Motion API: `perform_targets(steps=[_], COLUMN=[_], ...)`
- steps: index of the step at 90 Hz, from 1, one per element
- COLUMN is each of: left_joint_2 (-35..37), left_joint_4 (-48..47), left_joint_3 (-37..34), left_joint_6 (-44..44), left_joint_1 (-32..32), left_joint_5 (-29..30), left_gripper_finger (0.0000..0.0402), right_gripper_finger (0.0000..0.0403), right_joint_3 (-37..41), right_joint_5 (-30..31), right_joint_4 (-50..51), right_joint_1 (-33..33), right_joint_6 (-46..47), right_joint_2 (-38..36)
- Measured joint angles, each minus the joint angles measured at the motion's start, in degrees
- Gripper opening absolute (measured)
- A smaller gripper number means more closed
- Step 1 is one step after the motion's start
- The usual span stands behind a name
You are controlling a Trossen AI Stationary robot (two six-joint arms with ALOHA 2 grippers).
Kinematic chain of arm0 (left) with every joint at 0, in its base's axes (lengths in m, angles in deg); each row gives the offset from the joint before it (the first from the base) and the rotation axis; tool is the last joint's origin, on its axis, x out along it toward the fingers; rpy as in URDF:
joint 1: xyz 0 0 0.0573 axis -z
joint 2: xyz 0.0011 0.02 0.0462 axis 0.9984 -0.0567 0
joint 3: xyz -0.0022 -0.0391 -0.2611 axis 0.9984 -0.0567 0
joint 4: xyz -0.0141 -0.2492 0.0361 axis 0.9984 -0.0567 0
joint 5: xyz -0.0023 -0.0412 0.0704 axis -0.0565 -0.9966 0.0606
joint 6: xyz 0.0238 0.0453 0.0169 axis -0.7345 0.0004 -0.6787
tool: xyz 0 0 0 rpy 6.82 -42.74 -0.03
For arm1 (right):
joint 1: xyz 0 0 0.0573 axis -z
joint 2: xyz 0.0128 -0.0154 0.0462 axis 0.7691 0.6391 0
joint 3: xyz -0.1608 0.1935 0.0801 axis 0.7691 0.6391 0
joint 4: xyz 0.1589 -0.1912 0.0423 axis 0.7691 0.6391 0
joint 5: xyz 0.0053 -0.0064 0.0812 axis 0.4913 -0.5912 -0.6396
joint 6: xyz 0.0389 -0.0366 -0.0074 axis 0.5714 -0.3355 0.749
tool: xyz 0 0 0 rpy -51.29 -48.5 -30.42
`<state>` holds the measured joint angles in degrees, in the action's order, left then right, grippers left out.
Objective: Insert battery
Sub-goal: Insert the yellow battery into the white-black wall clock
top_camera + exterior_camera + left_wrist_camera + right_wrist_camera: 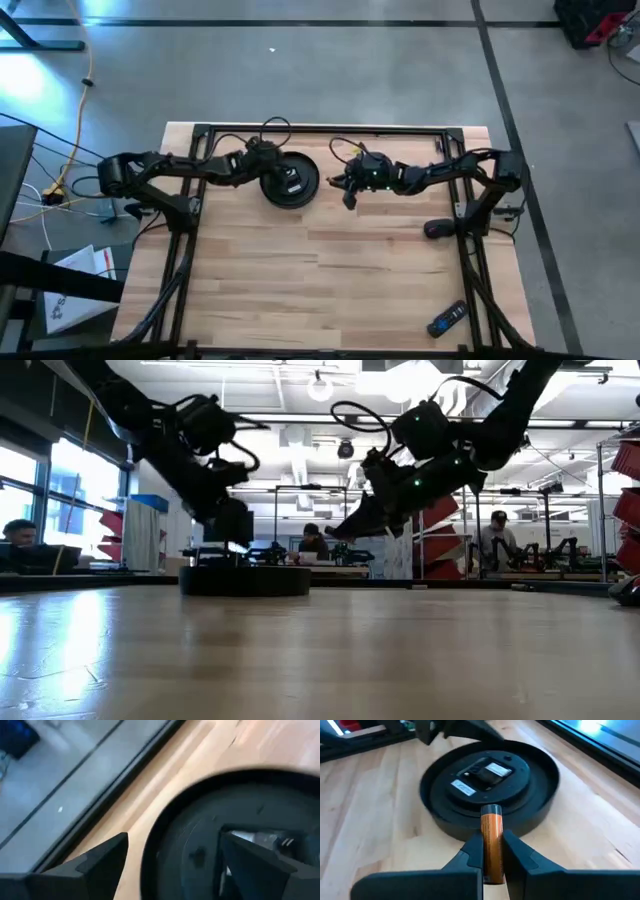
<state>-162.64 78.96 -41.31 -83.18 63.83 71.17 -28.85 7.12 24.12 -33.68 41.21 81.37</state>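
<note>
**A:** What is shown from above?

**B:** A round black device (290, 181) is seen near the table's (330, 270) far edge, at about 12 o'clock from the table's centre. The left gripper (268, 168) is placed over the device's 9 o'clock rim. The right gripper (347, 188) is held just off the device's 3 o'clock side, not touching it. A remote (447, 319) and a small dark object (436, 229) are left well apart on the right side.

**B:** In the low view, the device (245, 579) is seen flat on the wood, with the left gripper (232, 525) down at its top and the right gripper (350, 525) raised in the air beside it.

**A:** And the left wrist view?

**B:** The left arm's fingers (102, 860) are seen spread apart, one on either side of the device's rim (165, 835); nothing is clamped between them.

**A:** Where is the battery?

**B:** In the right wrist view, an orange battery (491, 840) is clamped between the right arm's fingers (470, 855), its cap pointed at the device (490, 785). An open compartment (482, 772) is visible on the device's top, and it appears unfilled.

**A:** So how far along is the task judged to be?

**B:** The pickup and most of the approach can be counted as done. The battery is not yet at the compartment; alignment, seating and release are judged to remain.
</note>
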Motion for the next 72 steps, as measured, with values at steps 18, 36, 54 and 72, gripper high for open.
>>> perform_targets(steps=[18,36,54,72], left_joint_2=[0.0,-0.32,-0.45,-6.36], left_joint_4=[-2.71,-11.16,-9.45,-10.62], left_joint_3=[0.26,3.05,4.99,6.95], left_joint_6=[-0.8,8.14,11.52,17.26], left_joint_1=[-0.74,-7.88,-12.01,-14.4], left_joint_5=[0.51,-0.22,-1.81,-5.94], left_gripper_finger=[0.0305,0.0305,0.0305,0.0281], right_gripper_finger=[0.0012,0.0012,0.0012,0.0012], right_joint_3=[-0.02,-0.02,-0.03,-0.02], right_joint_5=[-1.43,-1.49,-1.48,-1.44], right_joint_4=[-0.66,-0.75,-1.24,-1.26], right_joint_1=[-0.26,-0.26,-0.26,-0.17], right_joint_6=[0.48,0.5,0.64,0.66], right_joint_2=[0.0,0.0,0.0,0.0])
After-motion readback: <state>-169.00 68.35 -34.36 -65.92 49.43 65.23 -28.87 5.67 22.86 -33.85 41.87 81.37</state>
